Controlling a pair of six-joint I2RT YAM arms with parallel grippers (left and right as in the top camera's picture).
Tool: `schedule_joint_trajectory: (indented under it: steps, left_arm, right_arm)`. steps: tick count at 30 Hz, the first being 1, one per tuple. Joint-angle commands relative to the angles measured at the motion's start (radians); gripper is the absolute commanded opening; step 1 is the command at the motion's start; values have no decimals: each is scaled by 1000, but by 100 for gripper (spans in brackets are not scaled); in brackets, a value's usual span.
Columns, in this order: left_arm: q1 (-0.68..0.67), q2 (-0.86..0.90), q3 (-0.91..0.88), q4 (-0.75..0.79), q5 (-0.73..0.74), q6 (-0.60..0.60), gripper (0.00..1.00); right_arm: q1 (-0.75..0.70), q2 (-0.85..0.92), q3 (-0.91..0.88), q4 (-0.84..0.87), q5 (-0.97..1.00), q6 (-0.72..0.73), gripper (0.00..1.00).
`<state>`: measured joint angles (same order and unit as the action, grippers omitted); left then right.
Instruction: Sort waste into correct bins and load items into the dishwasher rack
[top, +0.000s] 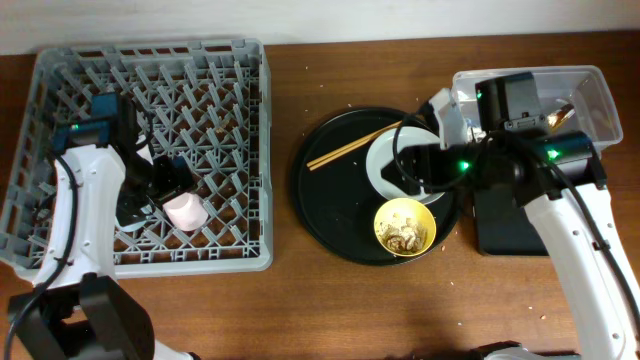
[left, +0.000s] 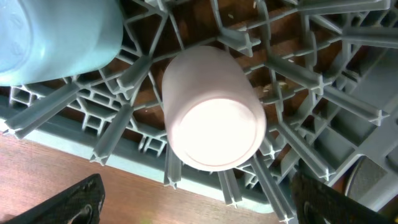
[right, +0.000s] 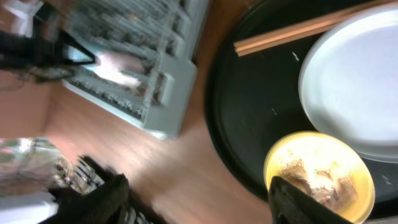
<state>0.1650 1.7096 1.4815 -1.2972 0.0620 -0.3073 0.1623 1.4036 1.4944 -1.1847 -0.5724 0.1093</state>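
Left wrist view: the pink cup (left: 211, 115) sits upside down among the pegs of the dishwasher rack (left: 323, 93), directly ahead of the left gripper (left: 199, 198), its closed base turned toward the fingers. The jaws stand wide, one finger to each side of the cup and clear of it, holding nothing. The blue cup (left: 56, 37) sits in the rack ahead and to the left of the fingers.

Right wrist view (blurred): the right gripper (right: 205, 205) is likewise spread wide and empty. It hangs over the round black tray (right: 249, 112), with the yellow bowl (right: 320, 177) just ahead of its right finger. Tan food scraps (right: 311, 177) lie in the bowl. The plate (right: 354, 87) lies beyond the bowl and the chopsticks (right: 298, 31) farther ahead.

Overhead view: the clear tub (top: 590, 95) and the black rectangular tray (top: 500, 225) lie behind the right wrist.

Step in hand, as judged: the cup appears set down, so cup loading looks complete on the left. The bowl, plate and chopsticks remain unloaded.

Next move, as judged: the right gripper must close on the bowl's rim, keep it level, and tip the scraps into a bin before racking it.
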Motion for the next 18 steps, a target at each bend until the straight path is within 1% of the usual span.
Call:
schedule_joint_trajectory:
  steps: [1,2,3,4,5,6,7,8,9,10,12,13,14,15,16,17,18]
  left_arm:
    - [2,-6,214,-79,184,119,91]
    - [-2,-32,299,-89,330,232,90]
    - [-17,-70,361,-84,437,302,90]
    - [-49,-137,393,-62,450,313,91]
    - [-72,-183,393,-51,448,313,96]
    - [-83,-212,393,-51,438,312,99]
    - [-84,-227,392,-69,439,312,99]
    - [-84,-227,392,-87,438,312,99]
    - [-84,-227,391,-88,438,312,99]
    - [-84,-227,391,-88,438,312,99]
    - [-84,-227,391,-88,438,312,99]
    - [-84,-227,391,-88,438,312,99]
    - [-84,-227,391,-89,438,312,99]
    - [-84,-227,391,-88,438,312,99]
    - [-84,-227,391,-88,438,312,99]
    - [-84,-227,391,-89,438,312,99]
    - [-84,-227,391,-89,439,312,99]
  right_arm:
    - [29,-6,-18,-38,109,1,73]
    - [70,-5,-40,-39,127,2,65]
    - [123,-3,-77,-26,190,15,57]
    - [208,15,-158,-2,359,117,56]
    - [273,47,-254,60,493,165,55]
    - [304,79,-334,147,544,186,54]
    - [315,138,-421,271,547,188,42]
    - [315,201,-462,343,547,188,33]
    - [315,245,-466,362,547,178,22]
    - [326,322,-466,397,546,142,16]
    - [356,386,-466,424,533,131,16]
    - [362,389,-466,423,545,132,10]
    - [360,385,-463,422,549,132,7]
    - [348,383,-454,415,551,135,7]
    - [340,375,-444,397,551,135,22]
    - [335,345,-412,367,550,135,47]
    - [335,295,-386,347,550,135,48]
